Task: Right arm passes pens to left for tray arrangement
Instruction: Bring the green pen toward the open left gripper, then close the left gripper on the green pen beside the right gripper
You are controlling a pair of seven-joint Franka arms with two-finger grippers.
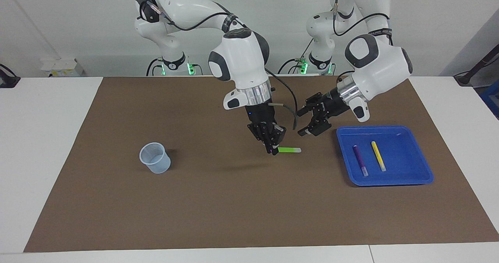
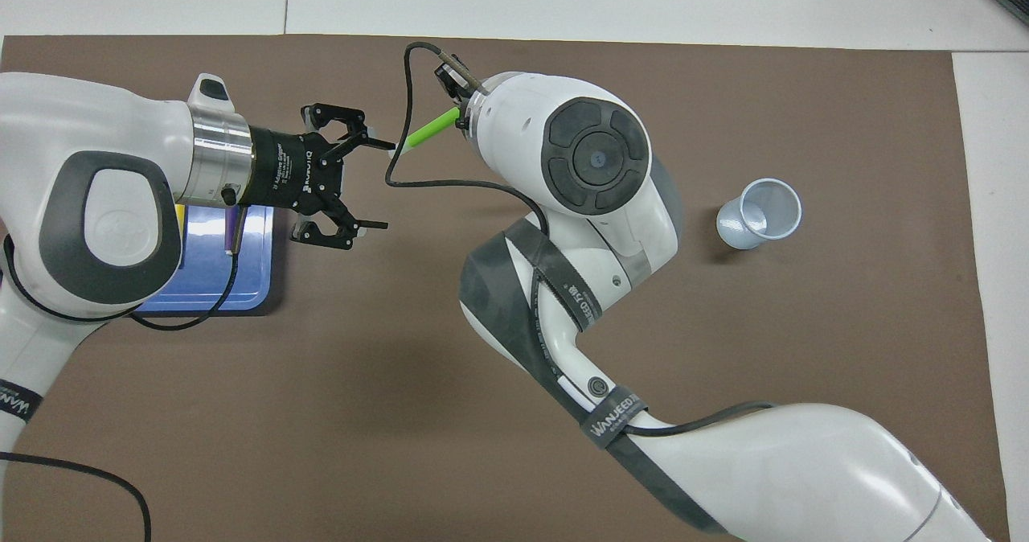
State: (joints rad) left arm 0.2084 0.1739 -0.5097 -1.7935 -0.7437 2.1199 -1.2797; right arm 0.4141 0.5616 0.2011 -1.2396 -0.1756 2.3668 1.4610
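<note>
Over the middle of the brown mat (image 1: pixel 156 200), right gripper (image 1: pixel 273 150) hangs pointing down, fingers clamped on one end of the green pen (image 1: pixel 289 150), which sticks out level toward the left arm's end of the table, pale cap end outermost. Left gripper (image 1: pixel 308 122) is up in the air just beside it, over the mat between the pen and the tray (image 1: pixel 425 175), fingers spread wide, holding nothing. In the overhead view the pen's (image 2: pixel 424 130) free tip sits right at the left gripper's (image 2: pixel 374 184) upper fingertip; can't tell if they touch. Blue tray lies at the left arm's end of the table, with the purple pen (image 1: pixel 360 160) and yellow pen (image 1: pixel 378 155) lying side by side in it, apart. Pale cup (image 1: pixel 155 157) stands upright toward the right arm's end, well apart from both grippers.
</note>
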